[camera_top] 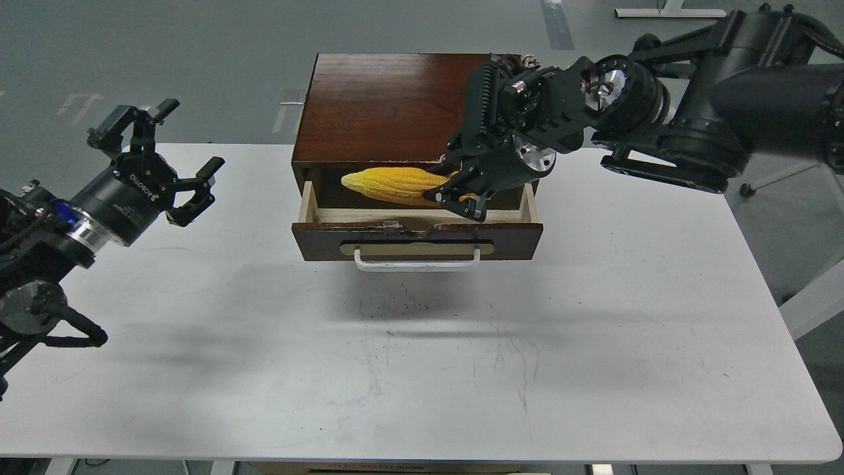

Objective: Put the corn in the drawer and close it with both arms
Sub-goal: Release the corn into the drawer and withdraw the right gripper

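The drawer (pixel 417 239) of the dark brown cabinet (pixel 389 105) stands pulled open, its front with the white bar handle (pixel 417 262) facing me. The yellow corn (pixel 392 185) lies crosswise over the open drawer, pointed end to the left. My right gripper (pixel 461 194) comes in from the right and its fingers are closed round the corn's thick right end, just above the pale wood inside. My left gripper (pixel 173 148) is open and empty, held above the table well to the left of the cabinet.
The white table (pixel 422 369) carries the cabinet at its back middle. The right arm's bulky wrist and elbow (pixel 692 112) hang over the cabinet's right side. A chair base and a table leg show at the right edge.
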You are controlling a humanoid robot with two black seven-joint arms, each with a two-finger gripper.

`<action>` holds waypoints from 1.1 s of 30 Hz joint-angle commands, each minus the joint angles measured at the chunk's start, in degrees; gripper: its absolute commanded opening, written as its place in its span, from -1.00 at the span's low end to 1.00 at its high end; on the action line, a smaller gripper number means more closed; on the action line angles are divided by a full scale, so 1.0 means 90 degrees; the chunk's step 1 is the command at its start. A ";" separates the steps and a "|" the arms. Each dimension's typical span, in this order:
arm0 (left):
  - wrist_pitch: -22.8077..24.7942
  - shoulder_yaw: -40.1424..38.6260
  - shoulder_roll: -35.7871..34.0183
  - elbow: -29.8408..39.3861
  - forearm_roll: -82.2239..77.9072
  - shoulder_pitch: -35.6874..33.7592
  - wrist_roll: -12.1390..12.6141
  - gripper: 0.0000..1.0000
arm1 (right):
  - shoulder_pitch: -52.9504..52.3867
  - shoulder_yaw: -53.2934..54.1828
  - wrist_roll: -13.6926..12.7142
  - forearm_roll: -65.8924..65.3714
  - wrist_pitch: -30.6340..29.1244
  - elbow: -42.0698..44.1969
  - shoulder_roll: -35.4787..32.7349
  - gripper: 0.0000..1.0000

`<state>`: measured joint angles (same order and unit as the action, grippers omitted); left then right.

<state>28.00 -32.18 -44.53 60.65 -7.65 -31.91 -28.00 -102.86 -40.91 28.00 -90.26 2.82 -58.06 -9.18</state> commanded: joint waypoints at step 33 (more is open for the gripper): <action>0.0000 -0.0048 0.0006 -0.0078 0.0000 -0.0049 0.0001 0.99 | 0.3330 0.4241 0.0000 0.6943 -0.0059 -0.0062 -0.3384 0.97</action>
<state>28.00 -32.47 -44.52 60.06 -7.65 -32.30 -28.00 -82.76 -10.87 27.98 -31.14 2.77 -58.73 -37.53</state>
